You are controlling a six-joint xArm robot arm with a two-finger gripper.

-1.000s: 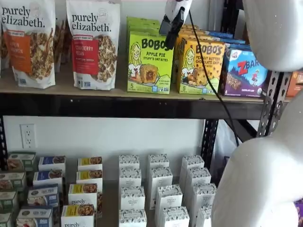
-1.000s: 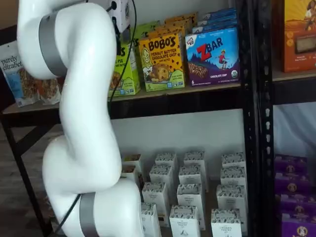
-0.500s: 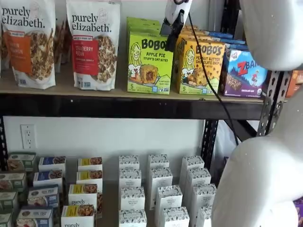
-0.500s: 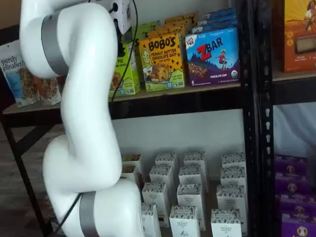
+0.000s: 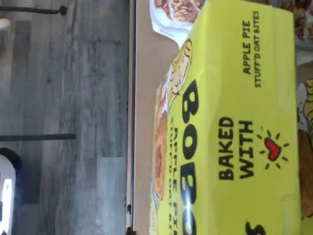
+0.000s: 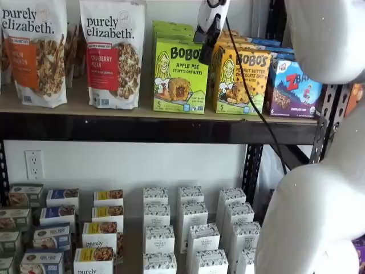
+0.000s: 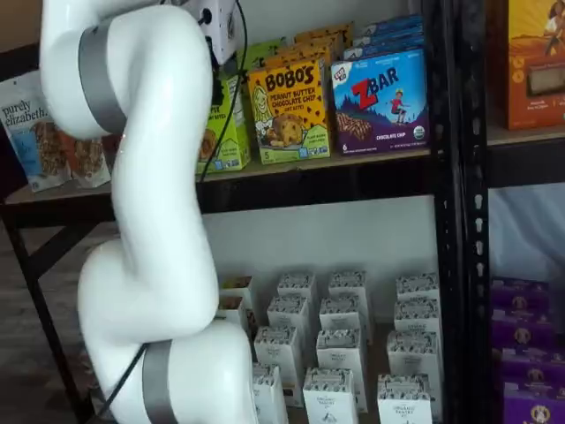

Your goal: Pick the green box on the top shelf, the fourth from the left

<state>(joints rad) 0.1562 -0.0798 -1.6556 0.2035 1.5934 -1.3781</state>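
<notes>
The gripper hung with its jaws wide and empty over the right top edge of the green box, which stood upright just below on the top shelf

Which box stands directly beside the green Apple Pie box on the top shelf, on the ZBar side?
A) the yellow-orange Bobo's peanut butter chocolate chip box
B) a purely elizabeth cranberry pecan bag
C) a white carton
A: in a shelf view the yellow-orange Bobo's box stands between the green box and the ZBar box.

Grey wood-plank floor, white wall with a socket
</notes>
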